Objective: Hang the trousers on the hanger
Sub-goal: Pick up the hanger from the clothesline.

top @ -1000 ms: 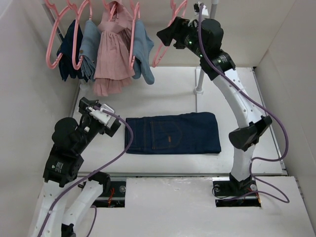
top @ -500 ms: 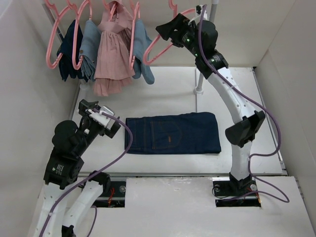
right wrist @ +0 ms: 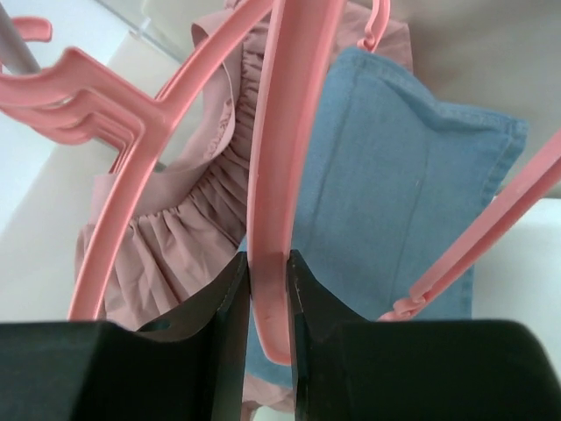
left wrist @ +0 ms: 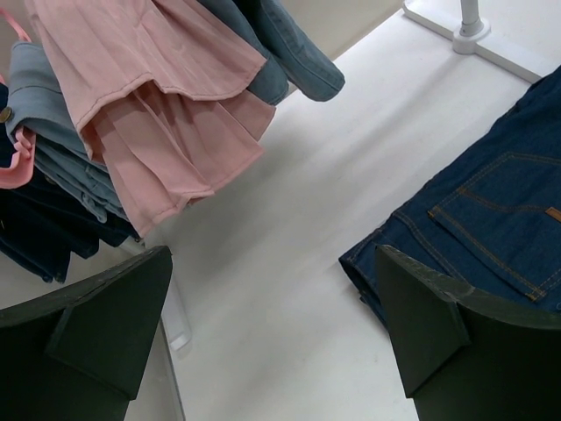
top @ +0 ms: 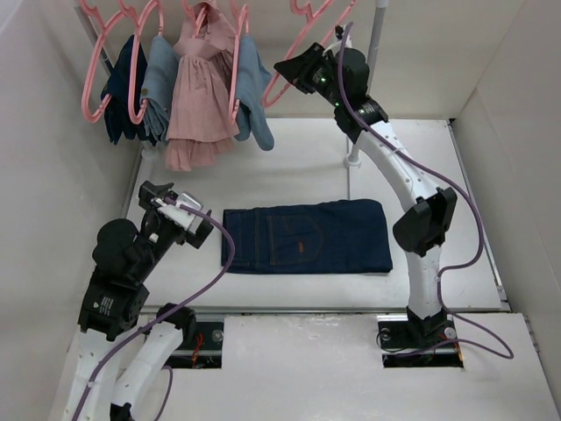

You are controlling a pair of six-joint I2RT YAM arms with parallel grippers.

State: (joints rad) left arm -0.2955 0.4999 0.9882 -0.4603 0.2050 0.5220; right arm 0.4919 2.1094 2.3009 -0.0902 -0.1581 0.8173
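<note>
The trousers are dark navy jeans lying folded flat in the middle of the table; the left wrist view shows their edge at the right. My right gripper is raised to the clothes rail and is shut on the lower bar of a pink hanger, which hangs tilted. In the right wrist view that hanger bar runs straight down between the two fingers of the right gripper, and both touch it. My left gripper hovers left of the jeans, open and empty.
On the rail at the back left hang a pink dress, light-blue denim pieces and a dark garment on more pink hangers. The rack's white pole stands behind the jeans. Walls close in both sides.
The right arm has swung left along the rail and its jaws have closed on the hanger's bar. The left arm has barely moved.
</note>
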